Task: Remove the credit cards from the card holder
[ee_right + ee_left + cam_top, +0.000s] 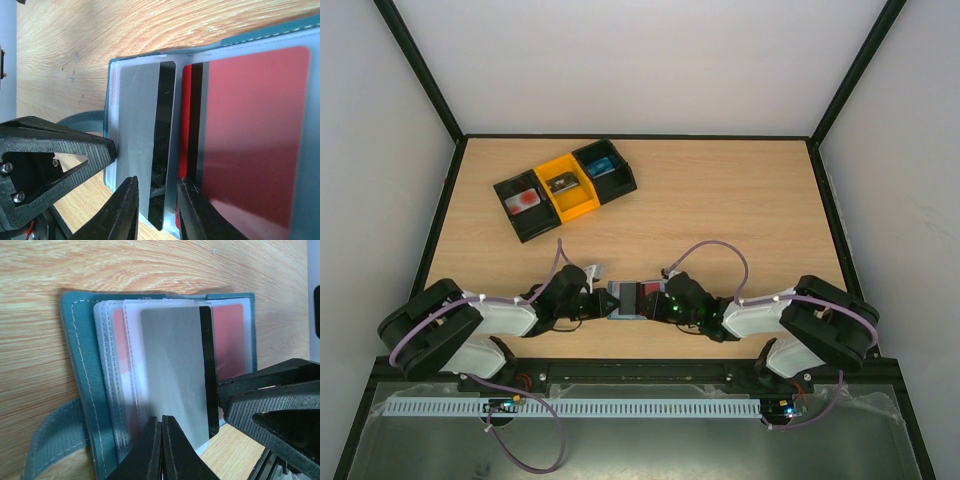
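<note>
left wrist: left gripper point(161, 421), jaws together, over grey card point(172, 370); right gripper point(156, 196), jaws apart

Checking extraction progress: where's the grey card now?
Left wrist view: the grey card lies flat in the open card holder, red card to its right, the shut left gripper touching its near edge.

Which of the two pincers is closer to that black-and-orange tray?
Left. The left pincer is at the card holder's left end, below the tray in the overhead view; the right pincer is at its right end, farther off.
</note>
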Controlling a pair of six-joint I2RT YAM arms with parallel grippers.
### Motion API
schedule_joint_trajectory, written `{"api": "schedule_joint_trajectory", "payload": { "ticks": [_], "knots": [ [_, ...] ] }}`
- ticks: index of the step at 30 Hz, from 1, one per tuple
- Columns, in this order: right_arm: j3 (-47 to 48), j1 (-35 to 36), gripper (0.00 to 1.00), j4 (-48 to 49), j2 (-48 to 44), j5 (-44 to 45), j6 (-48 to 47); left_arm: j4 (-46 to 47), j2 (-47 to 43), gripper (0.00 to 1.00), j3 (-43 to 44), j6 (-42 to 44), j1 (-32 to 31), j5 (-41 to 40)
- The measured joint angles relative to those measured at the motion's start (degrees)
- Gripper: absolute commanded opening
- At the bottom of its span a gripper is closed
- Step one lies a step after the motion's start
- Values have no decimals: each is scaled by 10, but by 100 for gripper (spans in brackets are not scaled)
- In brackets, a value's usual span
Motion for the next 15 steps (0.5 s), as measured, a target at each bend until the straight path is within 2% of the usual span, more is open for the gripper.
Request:
{"api": "schedule_joint_trajectory", "payload": {
  "ticks": [15],
  "knots": [
    [-27,0,19,93,33,-13,28,5,0,6,-3,0,0,0]
  ]
}}
